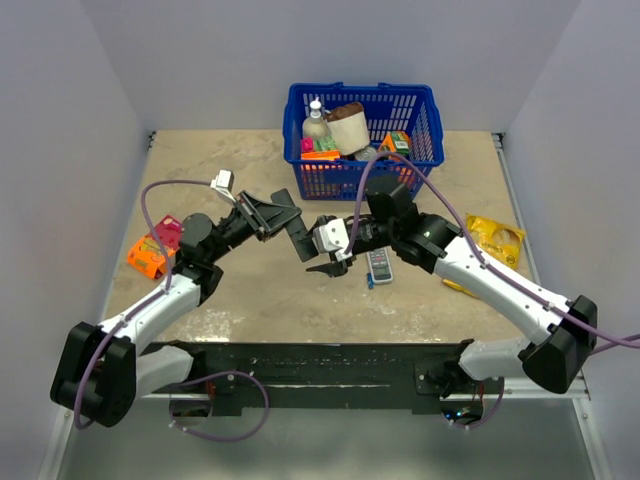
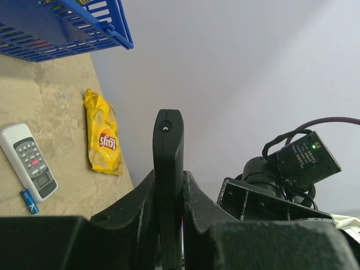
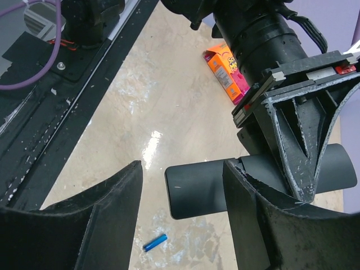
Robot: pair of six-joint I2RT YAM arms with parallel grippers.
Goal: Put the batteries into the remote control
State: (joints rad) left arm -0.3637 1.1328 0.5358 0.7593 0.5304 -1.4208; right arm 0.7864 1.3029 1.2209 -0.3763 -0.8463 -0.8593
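Aloft: the remote control [image 2: 169, 143], clamped tight in the left gripper [image 2: 169, 179] and raised clear of the bench [image 1: 260, 305]. Its free end points across toward the right arm.

The right gripper [image 3: 181, 171] has its jaws apart and holds nothing. In the right wrist view the remote control's long axis runs crosswise, along the line on which those jaws would close. The free end pokes into the gap. One finger [image 3: 256, 214] passes in front of the body, with open space on the other side. Whether that finger touches: cannot tell.

One battery [image 3: 155, 242] seen: blue, lying flat on the bench below both grippers, just beside the end of a white-grey remote [image 2: 28, 160]. The right arm is nearer to it.

Judgement: the right gripper looks set to work on the remote control's free end, and the battery is not yet picked up.
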